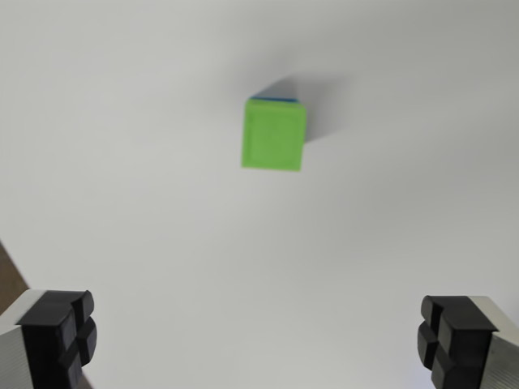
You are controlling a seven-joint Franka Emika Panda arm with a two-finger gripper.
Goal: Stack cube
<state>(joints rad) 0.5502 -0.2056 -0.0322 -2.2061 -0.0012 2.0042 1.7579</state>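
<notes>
A green cube (pixel 273 134) sits on the white surface above the middle of the wrist view. A thin strip of a blue cube (pixel 276 99) shows along its far edge, so the green one rests on top of it. My gripper (pixel 258 340) is open and holds nothing. Its two black fingertips (pixel 61 332) stand far apart in the bottom corners, well below the cubes in the picture and apart from them.
A white tabletop (pixel 162 211) fills nearly the whole view. A brown strip (pixel 6 279) shows at the wrist view's left, beyond the table's edge.
</notes>
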